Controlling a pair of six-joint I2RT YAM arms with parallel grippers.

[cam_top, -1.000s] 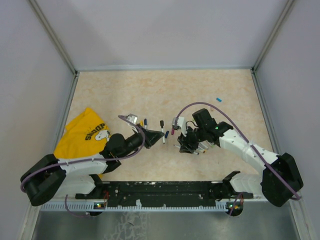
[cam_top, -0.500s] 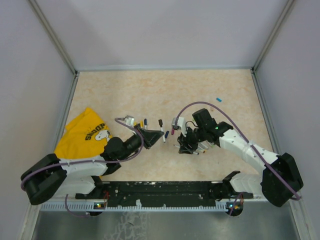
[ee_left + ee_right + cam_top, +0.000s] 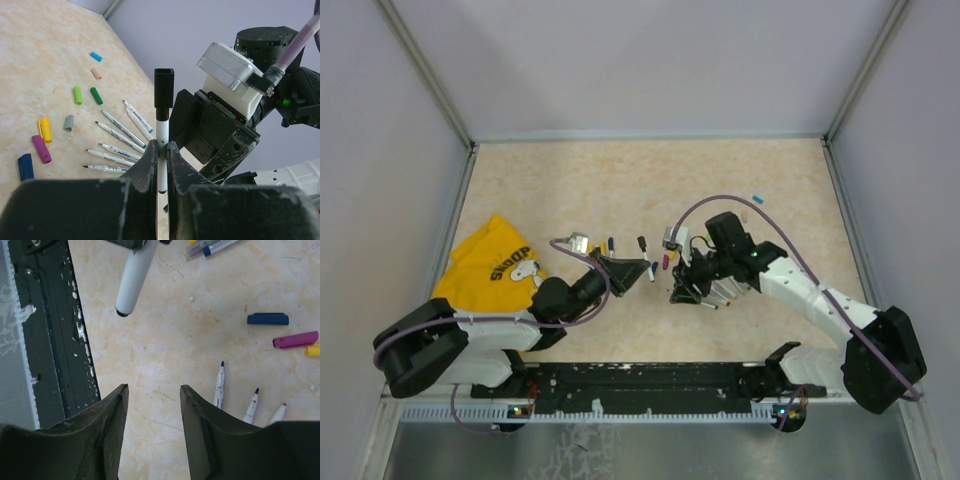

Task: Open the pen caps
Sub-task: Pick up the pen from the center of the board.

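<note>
Two grippers meet near mid-table. Left gripper: fingers pinched tight on the white barrel of a marker pen, gripping it about midway. The pen's long axis runs straight up the left wrist view, crosswise to the fingers. Its black cap, fitted on the upper end, points away from the right gripper, which stands just beyond it. Right gripper: fingers part open, nothing between them; in its wrist view the held pen's white barrel enters from the top edge, above and left of the gap. Left of the clamped pen, uncapped pens lie fanned on the table, tips toward the loose caps: navy, purple, yellow, grey, two greens, peach, blue. Compared with half a second earlier, the left gripper sits in about the same place and the right gripper slightly further left, so the gap between them is narrower.
</note>
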